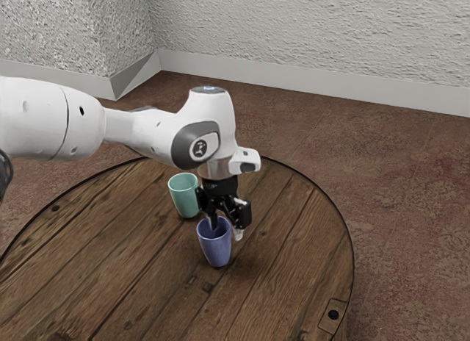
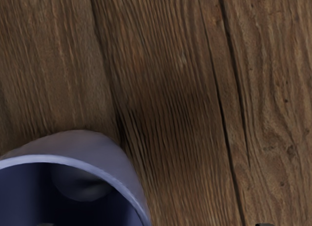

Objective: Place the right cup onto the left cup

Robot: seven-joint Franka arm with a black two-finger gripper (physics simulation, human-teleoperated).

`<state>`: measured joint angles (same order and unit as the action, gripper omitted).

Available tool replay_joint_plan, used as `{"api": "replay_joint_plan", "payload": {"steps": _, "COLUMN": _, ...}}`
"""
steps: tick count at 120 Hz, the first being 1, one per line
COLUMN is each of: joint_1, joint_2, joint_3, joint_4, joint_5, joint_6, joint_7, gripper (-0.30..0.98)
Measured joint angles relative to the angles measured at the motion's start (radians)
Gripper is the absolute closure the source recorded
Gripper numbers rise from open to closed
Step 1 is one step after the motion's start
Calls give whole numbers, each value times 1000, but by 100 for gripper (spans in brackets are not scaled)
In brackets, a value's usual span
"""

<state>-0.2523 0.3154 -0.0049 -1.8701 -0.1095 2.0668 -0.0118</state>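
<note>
The step in hand looks like the grasp: the gripper (image 1: 226, 228) has its fingers spread astride the rim of the blue cup (image 1: 215, 247), one inside and one outside, so the next move calls for centring the wall, closing, then lifting clear and swinging toward 11 o'clock in the exterior view, where the green cup (image 1: 186, 197) stands. The blue cup, presumably the right one, is upright on the table (image 1: 294, 209), its smooth, thin-lipped wall tapering to a narrower base above dark, grained, cracked planks.
</note>
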Motion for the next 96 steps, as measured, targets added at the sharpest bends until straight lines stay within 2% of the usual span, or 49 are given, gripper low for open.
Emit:
{"api": "replay_joint_plan", "payload": {"steps": 20, "joint_1": -2, "joint_2": 27, "joint_3": 3, "joint_4": 1, "joint_5": -11, "joint_6": 33, "joint_7": -9, "gripper": 23}}
{"api": "replay_joint_plan", "payload": {"steps": 70, "joint_1": 1, "joint_2": 33, "joint_3": 3, "joint_4": -3, "joint_5": -16, "joint_6": 55, "joint_7": -30, "gripper": 66}}
{"api": "replay_joint_plan", "payload": {"steps": 96, "joint_1": 1, "joint_2": 25, "joint_3": 5, "joint_4": -4, "joint_5": -13, "joint_6": 54, "joint_7": -39, "gripper": 76}}
